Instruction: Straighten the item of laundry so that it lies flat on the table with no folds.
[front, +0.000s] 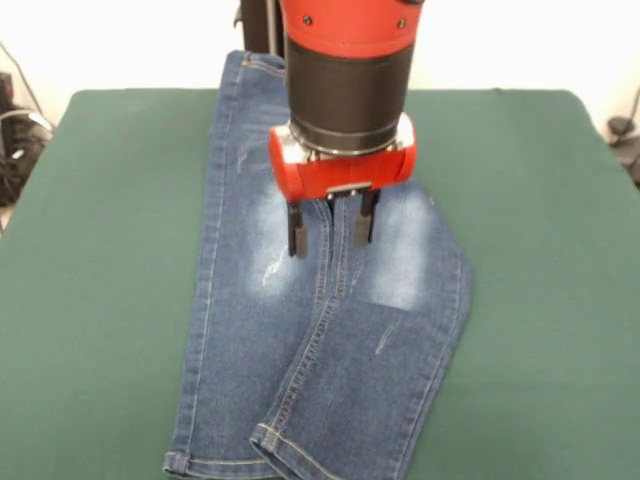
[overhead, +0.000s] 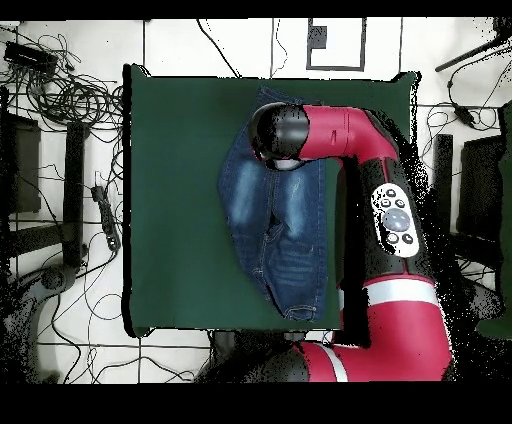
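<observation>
Hovering over the jeans (front: 300, 330), the claw (front: 332, 228) hangs with its two dark fingers (front: 297, 230) spread apart and nothing between them, tips just above the faded thigh patches. And the jeans lie lengthwise down the middle of the green worktop (front: 100, 300), waistband reaching over the far edge behind the arm, hems at the near edge. One leg runs straight; the other is folded at the knee and angled inward, its hem landing beside the first one. From overhead, the red arm (overhead: 395, 215) covers part of the denim.
</observation>
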